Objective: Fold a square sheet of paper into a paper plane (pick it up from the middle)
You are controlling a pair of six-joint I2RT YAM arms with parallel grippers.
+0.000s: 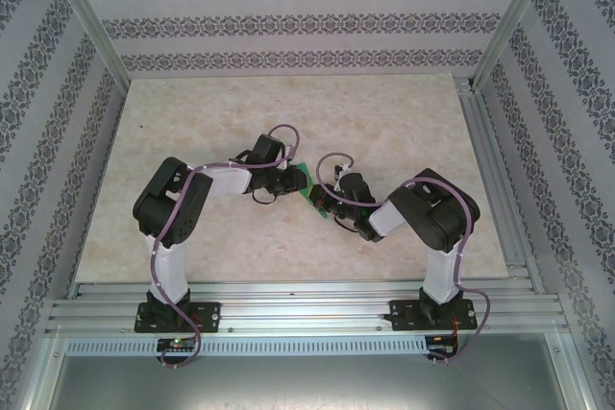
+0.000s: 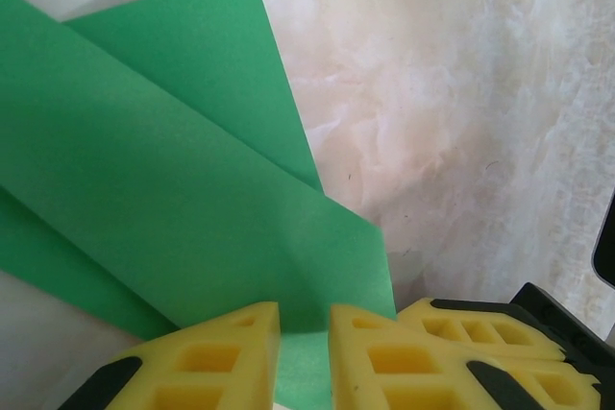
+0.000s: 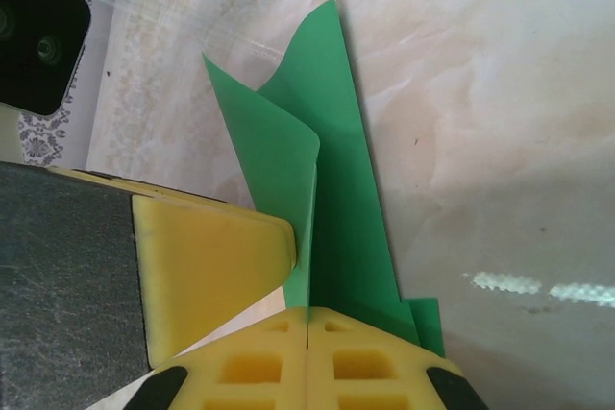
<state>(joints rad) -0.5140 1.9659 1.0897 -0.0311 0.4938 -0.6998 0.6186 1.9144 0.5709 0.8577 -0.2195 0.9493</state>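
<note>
folded green paper (image 2: 173, 189) over the middle of the table (image 2: 461, 141), right gripper (image 3: 307, 325) pinched tight on its edge, left gripper (image 2: 304, 338) jaws a little apart, paper in the gap

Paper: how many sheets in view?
1. A folded green sheet at the table centre, between the left gripper and right gripper. More could lie hidden under them.

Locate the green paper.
The green paper sits centre of the top view, between the grippers: right gripper jaws shut on it, left gripper at its other edge.
</note>
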